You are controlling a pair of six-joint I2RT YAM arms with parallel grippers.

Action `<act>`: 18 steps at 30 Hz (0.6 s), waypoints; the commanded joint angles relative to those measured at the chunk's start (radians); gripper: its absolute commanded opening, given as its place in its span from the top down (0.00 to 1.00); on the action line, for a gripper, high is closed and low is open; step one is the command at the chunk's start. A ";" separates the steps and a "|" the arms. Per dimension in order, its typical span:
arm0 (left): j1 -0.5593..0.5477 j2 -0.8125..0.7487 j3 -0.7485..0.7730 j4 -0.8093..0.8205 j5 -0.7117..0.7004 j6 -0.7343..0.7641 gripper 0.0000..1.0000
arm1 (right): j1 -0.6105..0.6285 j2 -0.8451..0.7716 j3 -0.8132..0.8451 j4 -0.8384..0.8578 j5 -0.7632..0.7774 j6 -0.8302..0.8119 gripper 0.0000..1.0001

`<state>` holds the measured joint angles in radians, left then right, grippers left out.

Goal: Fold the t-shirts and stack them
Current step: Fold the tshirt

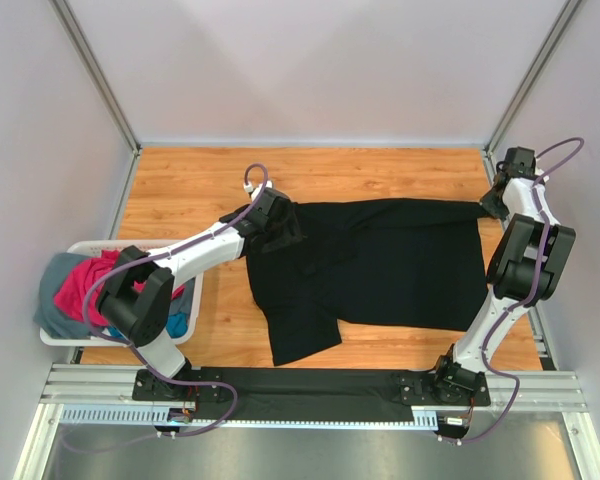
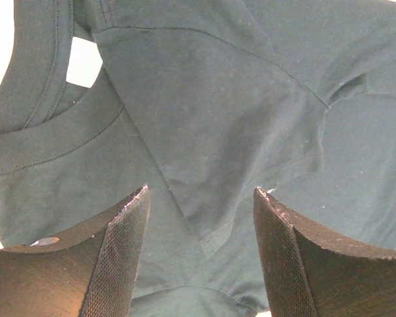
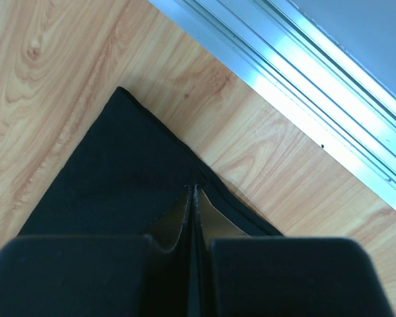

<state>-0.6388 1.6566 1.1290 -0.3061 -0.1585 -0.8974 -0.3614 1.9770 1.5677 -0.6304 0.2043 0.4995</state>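
Within right hand (image 3: 193,193), black t-shirt (image 3: 119,178) corner

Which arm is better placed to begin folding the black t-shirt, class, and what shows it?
Probably right. The right tool is shut on a corner of the black t-shirt, ready to pull it across. The left tool hangs open over the collar, gripping nothing.

Bright, even light; soft shadows
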 commanded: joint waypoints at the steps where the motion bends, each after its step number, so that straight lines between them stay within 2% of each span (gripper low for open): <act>1: 0.004 -0.029 -0.002 -0.020 -0.007 0.008 0.29 | -0.004 -0.035 0.011 -0.034 0.017 -0.026 0.99; 5: 0.005 -0.029 -0.017 -0.053 0.005 -0.021 0.30 | -0.004 -0.032 -0.003 -0.043 0.010 -0.027 1.00; 10: 0.004 -0.020 -0.066 -0.019 0.014 -0.087 0.32 | -0.004 -0.018 -0.015 -0.041 0.014 -0.036 0.99; 18: 0.004 0.060 -0.055 0.025 0.073 -0.162 0.38 | -0.005 -0.009 -0.012 -0.045 0.020 -0.039 1.00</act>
<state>-0.6388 1.6913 1.0611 -0.3164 -0.1265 -1.0092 -0.3614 1.9770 1.5528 -0.6773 0.2043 0.4763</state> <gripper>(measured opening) 0.625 0.007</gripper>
